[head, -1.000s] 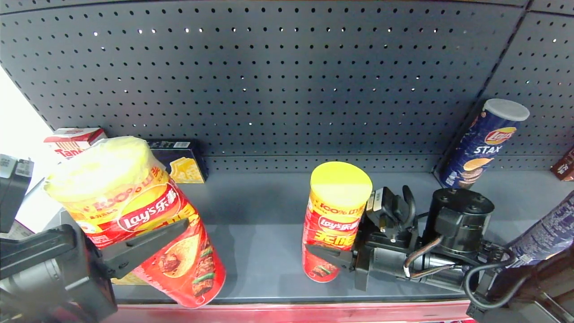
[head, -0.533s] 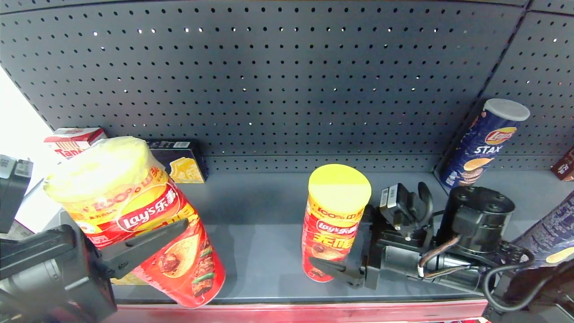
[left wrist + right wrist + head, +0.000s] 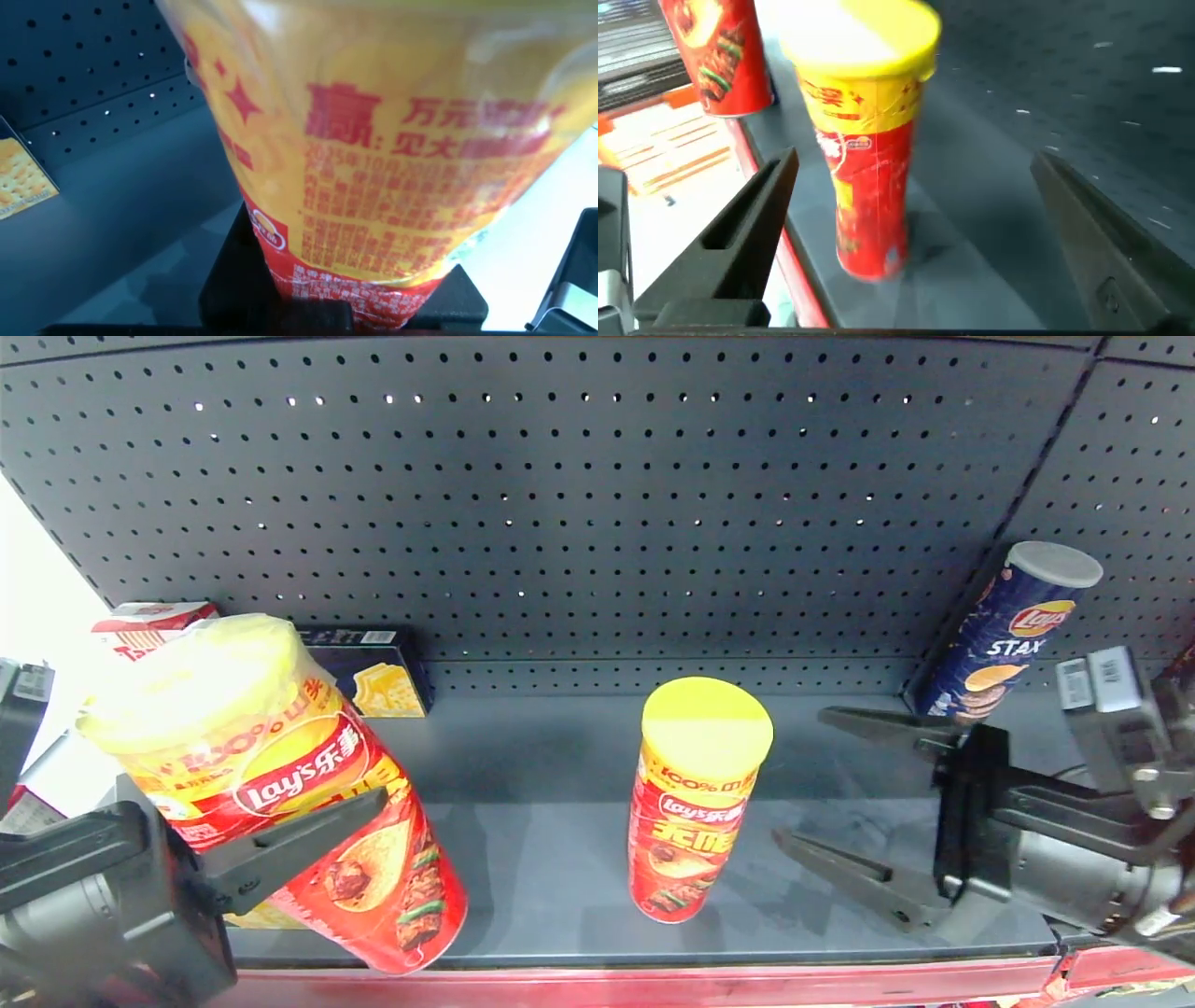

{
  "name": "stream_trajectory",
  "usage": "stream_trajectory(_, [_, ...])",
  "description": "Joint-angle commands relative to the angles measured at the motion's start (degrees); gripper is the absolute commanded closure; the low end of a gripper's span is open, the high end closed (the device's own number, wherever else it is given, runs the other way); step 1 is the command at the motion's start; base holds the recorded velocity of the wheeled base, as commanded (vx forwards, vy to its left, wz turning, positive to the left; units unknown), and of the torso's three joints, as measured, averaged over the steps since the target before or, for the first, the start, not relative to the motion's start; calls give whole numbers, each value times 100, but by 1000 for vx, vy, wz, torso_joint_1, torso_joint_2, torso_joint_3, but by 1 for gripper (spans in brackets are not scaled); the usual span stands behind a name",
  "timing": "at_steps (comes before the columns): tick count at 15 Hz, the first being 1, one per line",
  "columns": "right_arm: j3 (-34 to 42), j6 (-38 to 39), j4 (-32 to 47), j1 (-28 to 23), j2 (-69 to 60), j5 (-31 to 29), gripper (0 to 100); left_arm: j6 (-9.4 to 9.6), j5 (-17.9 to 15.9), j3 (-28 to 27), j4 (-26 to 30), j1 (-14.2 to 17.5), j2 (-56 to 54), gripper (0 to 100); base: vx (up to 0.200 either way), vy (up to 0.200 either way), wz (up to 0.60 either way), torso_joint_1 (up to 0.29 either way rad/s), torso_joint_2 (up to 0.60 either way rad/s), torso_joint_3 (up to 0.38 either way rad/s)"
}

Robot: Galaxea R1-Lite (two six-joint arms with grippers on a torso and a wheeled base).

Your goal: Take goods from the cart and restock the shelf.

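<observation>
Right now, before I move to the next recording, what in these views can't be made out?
- Head view: the red-and-white box at the back left of the shelf is mostly hidden behind the held red chip can.
- Head view: a yellow pack beneath that can is too covered to identify.
- Left wrist view: the held can's lid is cut off by the frame edge.
- Right wrist view: the standing chip can has blurred print.

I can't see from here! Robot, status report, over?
Left gripper shut on tilted can. Right gripper open, apart from upright can on shelf. Nothing between them.
</observation>
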Motion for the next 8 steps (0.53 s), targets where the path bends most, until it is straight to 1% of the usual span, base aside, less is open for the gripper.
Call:
stream_trajectory(1, [336, 12, 980, -105, -1753, -443, 0, -3, 1, 6, 2, -1, -46, 100, 0, 0, 0, 0, 0, 0])
stream_trajectory(2, [433, 12, 1121, -105, -1955, -522, 0, -3, 1, 6, 2, -1, -46, 100, 0, 0, 0, 0, 0, 0])
stream_trajectory(3, [837, 21, 1569, -131, -2658, -742, 0, -3, 1, 6, 2, -1, -54, 100, 0, 0, 0, 0, 0, 0])
stream_trajectory(5, [1320, 74, 1877, -131, -3405, -900, 0, -3, 1, 6, -7, -1, -81, 100, 0, 0, 0, 0, 0, 0])
stream_trajectory(7, [1558, 232, 2114, -140, -3827, -1102, 0, -3, 1, 6, 2, -1, -81, 100, 0, 0, 0, 0, 0, 0])
stream_trajectory(8, [1839, 355, 2404, -140, -4152, -1357, 0, 5, 1, -3, -7, -1, -72, 100, 0, 0, 0, 0, 0, 0])
